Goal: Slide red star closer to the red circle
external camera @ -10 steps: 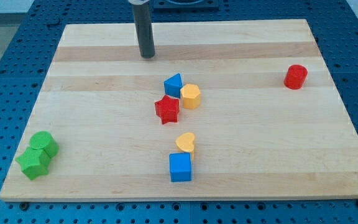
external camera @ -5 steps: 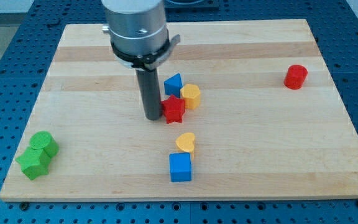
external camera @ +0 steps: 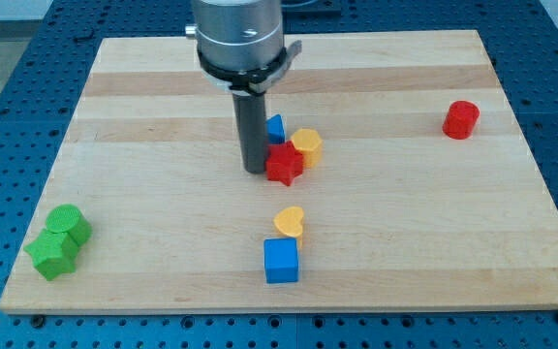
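- Pressing against the red star point(external camera: 284, 163) from the view's left: my tip point(external camera: 254, 171), the lower end of a straight dark rod that hangs from a grey cylindrical mount near the view's top.
- Jaws: the arm carries none, only the rod, so no apart or together state applies.
- Red star: near the middle of the worktop point(external camera: 143, 194), touching my tip on its left side.
- Yellow block point(external camera: 307, 145): rounded shape, just up and to the right of the red star, touching it or very nearly so; exact shape not clear.
- Blue block point(external camera: 275, 127): just above the red star, partly hidden behind the rod; appears triangular, though its left part cannot be seen.
- Red circle point(external camera: 461, 119): a short red cylinder, well apart from the red star, far toward the view's right and slightly higher.
- Yellow heart point(external camera: 290, 222): below the red star, apart from it.
- Blue cube point(external camera: 281, 260): further below the red star, just beneath the yellow heart and touching or nearly touching it.
- Green blocks, two, far to the lower left of the red star near the worktop's corner: a rounded green block point(external camera: 70, 224) above a green star point(external camera: 51, 255), the two touching.
- Worktop: pale wooden board lying on a blue perforated surface point(external camera: 8, 78), which shows on every side of it.
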You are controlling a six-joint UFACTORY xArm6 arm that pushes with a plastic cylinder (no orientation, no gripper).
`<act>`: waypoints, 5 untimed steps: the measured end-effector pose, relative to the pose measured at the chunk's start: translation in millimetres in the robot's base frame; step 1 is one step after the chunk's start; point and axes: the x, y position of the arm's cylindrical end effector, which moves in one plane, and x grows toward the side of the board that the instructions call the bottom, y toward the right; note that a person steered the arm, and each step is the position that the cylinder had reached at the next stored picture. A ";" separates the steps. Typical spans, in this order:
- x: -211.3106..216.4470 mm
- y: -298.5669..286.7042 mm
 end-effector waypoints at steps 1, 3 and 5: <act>13.4 36.9; 6.6 56.1; 2.6 90.5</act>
